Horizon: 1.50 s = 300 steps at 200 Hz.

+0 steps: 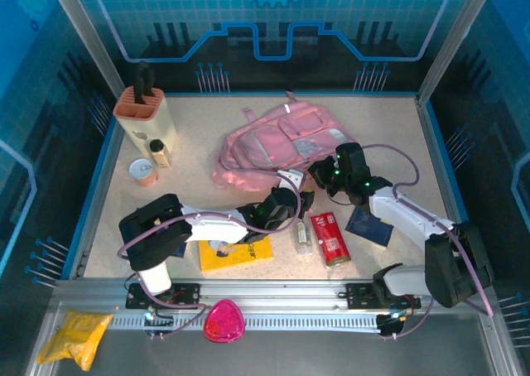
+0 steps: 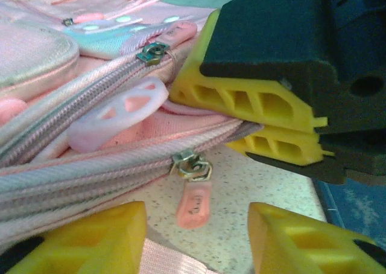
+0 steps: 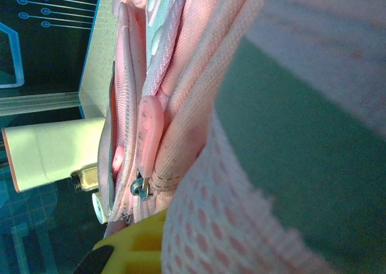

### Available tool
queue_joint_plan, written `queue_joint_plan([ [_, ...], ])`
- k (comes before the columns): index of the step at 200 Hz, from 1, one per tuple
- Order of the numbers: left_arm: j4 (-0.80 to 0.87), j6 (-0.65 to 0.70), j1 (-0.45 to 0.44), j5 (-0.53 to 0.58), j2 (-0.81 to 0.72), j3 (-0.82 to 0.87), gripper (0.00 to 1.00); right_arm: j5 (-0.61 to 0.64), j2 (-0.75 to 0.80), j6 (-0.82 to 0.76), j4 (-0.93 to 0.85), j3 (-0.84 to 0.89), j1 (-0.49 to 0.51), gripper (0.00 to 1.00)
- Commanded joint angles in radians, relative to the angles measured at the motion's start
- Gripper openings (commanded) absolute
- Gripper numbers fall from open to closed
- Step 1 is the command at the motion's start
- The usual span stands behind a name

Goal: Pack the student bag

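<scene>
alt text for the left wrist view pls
A pink bag lies on a speckled table, two zips running across it, the nearer with a metal slider and pink pull. The right gripper has its yellow jaws shut on the bag's edge; the left gripper stands open at the bottom.

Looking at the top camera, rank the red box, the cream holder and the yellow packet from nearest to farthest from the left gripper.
1. red box, just right of the left gripper, toward the near edge.
2. cream holder, far left corner.
3. yellow packet, below the table's near edge, left.
</scene>
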<state>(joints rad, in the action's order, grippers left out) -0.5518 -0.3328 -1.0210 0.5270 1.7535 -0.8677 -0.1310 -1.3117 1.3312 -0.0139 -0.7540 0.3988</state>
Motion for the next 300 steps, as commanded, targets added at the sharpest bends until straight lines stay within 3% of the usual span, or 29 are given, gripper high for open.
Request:
queue_joint_plan([
  [1, 0.005, 0.044, 0.012, 0.087, -0.015, -0.009, 0.55, -0.008, 0.047, 0.044, 0.057, -0.055, 0.043, 0.00],
  [36, 0.030, 0.019, 0.032, 0.180, 0.012, -0.044, 0.58, 0.029, 0.045, 0.078, 0.066, -0.045, 0.088, 0.00],
  [68, 0.012, 0.011, 0.037, 0.252, 0.035, -0.067, 0.50, 0.037, 0.041, 0.096, 0.067, -0.036, 0.106, 0.00],
  [89, 0.037, 0.001, 0.047, 0.277, 0.046, -0.089, 0.35, 0.047, 0.045, 0.114, 0.078, -0.014, 0.107, 0.00],
  [169, 0.020, 0.003, 0.068, 0.227, 0.008, -0.053, 0.00, 0.078, 0.043, 0.103, 0.088, -0.023, 0.109, 0.00],
  [300, 0.151, -0.094, 0.109, 0.109, -0.124, 0.063, 0.00, 0.107, 0.049, 0.076, 0.083, -0.028, 0.048, 0.00],
])
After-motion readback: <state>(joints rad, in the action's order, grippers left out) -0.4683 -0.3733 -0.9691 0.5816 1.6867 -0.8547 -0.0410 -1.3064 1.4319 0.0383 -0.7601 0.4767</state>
